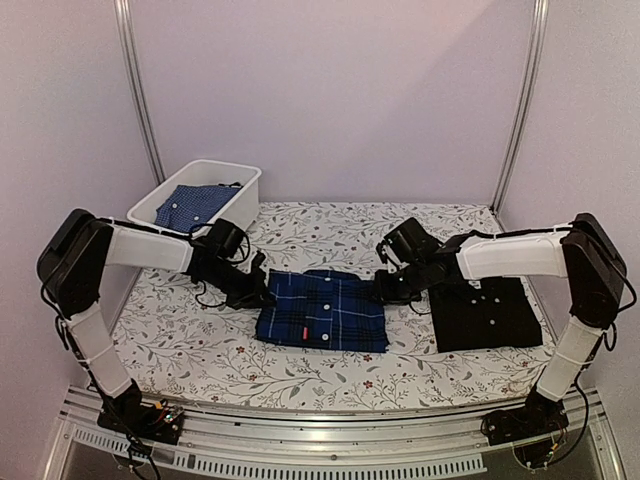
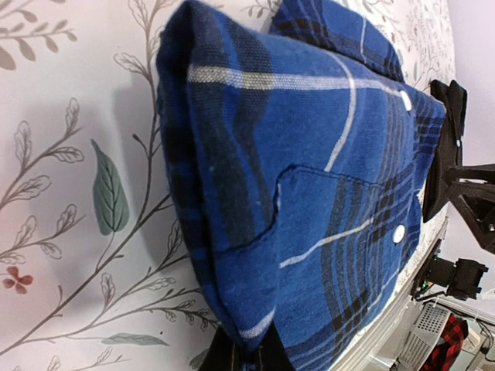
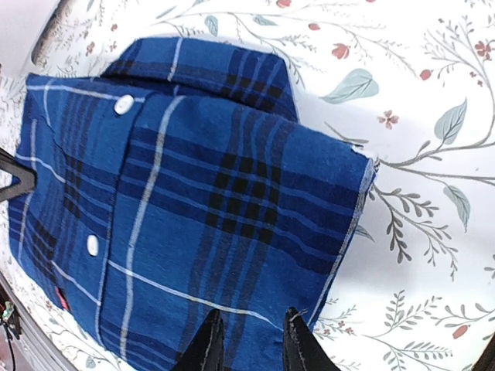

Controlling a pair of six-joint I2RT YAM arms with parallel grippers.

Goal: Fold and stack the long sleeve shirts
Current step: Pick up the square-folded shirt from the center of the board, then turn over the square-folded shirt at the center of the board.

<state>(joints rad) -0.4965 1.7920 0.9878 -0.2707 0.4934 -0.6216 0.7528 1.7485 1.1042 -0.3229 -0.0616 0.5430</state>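
Observation:
The navy-and-blue plaid shirt (image 1: 322,310) lies folded at the middle of the table, button side up. My left gripper (image 1: 262,293) is at its left edge. In the left wrist view that gripper (image 2: 251,352) is shut on a fold of the plaid cloth (image 2: 309,178). My right gripper (image 1: 385,288) is at the shirt's right edge. In the right wrist view its fingers (image 3: 251,332) stand apart over the plaid cloth (image 3: 193,201), near the hem. The black shirt (image 1: 485,312) lies folded to the right, beneath the right arm.
A white bin (image 1: 215,167) stands at the back left with a blue dotted garment (image 1: 195,205) inside. The table wears a floral cloth (image 1: 330,230). A metal rail (image 1: 320,425) runs along the near edge.

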